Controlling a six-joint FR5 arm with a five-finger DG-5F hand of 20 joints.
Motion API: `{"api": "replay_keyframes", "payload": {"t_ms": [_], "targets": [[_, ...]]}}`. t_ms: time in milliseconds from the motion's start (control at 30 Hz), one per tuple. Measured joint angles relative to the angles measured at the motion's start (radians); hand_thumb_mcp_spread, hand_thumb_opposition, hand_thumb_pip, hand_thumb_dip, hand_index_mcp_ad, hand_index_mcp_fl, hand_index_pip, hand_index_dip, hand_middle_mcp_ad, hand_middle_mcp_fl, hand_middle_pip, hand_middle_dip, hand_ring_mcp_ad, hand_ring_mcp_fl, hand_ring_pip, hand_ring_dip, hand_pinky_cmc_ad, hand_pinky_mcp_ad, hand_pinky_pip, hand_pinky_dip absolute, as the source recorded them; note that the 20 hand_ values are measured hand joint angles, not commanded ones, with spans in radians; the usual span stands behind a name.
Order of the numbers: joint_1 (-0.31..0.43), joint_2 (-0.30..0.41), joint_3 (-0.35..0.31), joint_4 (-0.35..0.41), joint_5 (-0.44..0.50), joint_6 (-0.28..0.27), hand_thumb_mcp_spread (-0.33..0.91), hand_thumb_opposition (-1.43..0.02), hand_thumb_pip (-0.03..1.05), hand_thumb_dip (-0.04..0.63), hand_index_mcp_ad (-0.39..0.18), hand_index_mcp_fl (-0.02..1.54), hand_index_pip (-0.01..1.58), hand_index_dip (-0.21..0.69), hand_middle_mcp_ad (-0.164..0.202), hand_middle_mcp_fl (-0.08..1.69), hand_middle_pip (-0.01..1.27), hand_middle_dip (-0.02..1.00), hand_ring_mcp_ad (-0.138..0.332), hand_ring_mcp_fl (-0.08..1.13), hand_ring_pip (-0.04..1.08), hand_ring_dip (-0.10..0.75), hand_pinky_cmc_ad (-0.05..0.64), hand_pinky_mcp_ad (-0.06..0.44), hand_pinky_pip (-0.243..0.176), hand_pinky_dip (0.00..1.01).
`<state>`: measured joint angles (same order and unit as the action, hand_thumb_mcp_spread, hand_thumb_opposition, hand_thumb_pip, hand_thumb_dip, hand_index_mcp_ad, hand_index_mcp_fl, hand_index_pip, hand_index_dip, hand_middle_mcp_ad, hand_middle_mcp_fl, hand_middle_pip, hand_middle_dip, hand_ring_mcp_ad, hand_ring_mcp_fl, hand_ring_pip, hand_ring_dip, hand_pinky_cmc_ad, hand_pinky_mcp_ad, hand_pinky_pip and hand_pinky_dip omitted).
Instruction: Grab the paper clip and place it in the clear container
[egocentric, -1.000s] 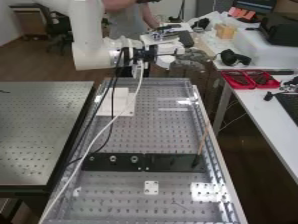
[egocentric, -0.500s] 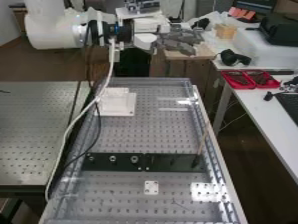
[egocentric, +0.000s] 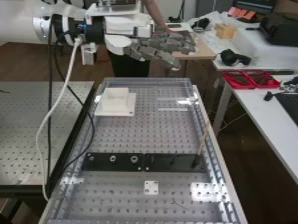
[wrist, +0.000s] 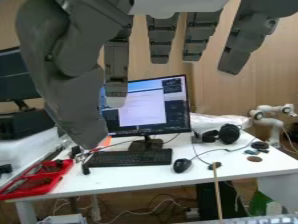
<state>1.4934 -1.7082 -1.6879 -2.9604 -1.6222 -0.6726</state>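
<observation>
My hand (egocentric: 163, 46) is in the high view's upper part, above and beyond the bench's far end, its fingers extended and apart with nothing held. In the wrist view the hand (wrist: 73, 90) hangs with straight fingers and the thumb apart from them. Low on the perforated bench lies a thin, short dark line (egocentric: 181, 204); I cannot tell whether it is the paper clip. A white square piece (egocentric: 116, 102) stands on a white plate near the bench's far left; I cannot tell whether it is a container.
A dark plate with round fittings (egocentric: 112, 162) crosses the bench, and a thin wooden stick (egocentric: 203, 139) rises at its right end. Cables hang from the arm along the bench's left side. Red trays (egocentric: 249, 80) rest on the white side table (egocentric: 266, 117).
The arm looks larger and has come nearer to the high camera, with its wrist farther left. The hand is higher than half a second ago, and the hanging cables have swung left.
</observation>
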Motion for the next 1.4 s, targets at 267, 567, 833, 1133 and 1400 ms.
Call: {"api": "replay_keyframes", "payload": {"t_ms": [267, 567, 833, 1133, 1400], "targets": [[-0.023, 0.013, -0.009, 0.003, 0.022, 0.008, 0.4, -0.85, 0.6, 0.283, -0.211, 0.02, 1.12, 0.127, 0.049, -0.01, 0.12, 0.18, 0.113, 0.0, 0.08, 0.115, 0.326, 0.265, -0.075, 0.35], [-0.028, 0.013, -0.008, 0.006, 0.022, 0.009, 0.4, -0.85, 0.6, 0.283, -0.211, 0.02, 1.12, 0.131, 0.049, -0.01, 0.12, 0.18, 0.113, 0.0, 0.08, 0.115, 0.326, 0.265, -0.075, 0.35], [-0.027, 0.014, -0.005, -0.004, 0.025, 0.006, 0.4, -0.85, 0.6, 0.283, -0.211, 0.02, 1.12, 0.131, 0.049, -0.01, 0.12, 0.18, 0.113, 0.0, 0.08, 0.115, 0.325, 0.262, -0.075, 0.35], [-0.029, 0.01, -0.005, 0.01, 0.019, 0.002, 0.4, -0.85, 0.6, 0.283, -0.208, 0.02, 1.11, 0.131, 0.049, 0.0, 0.12, 0.18, 0.113, 0.0, 0.08, 0.115, 0.328, 0.265, -0.075, 0.36], [-0.034, 0.003, 0.002, 0.004, 0.013, -0.01, 0.4, -0.85, 0.57, 0.283, -0.19, 0.02, 0.46, 0.14, 0.049, 0.0, 0.12, 0.18, 0.113, 0.0, 0.08, 0.115, 0.328, 0.265, -0.075, 0.37]]}}
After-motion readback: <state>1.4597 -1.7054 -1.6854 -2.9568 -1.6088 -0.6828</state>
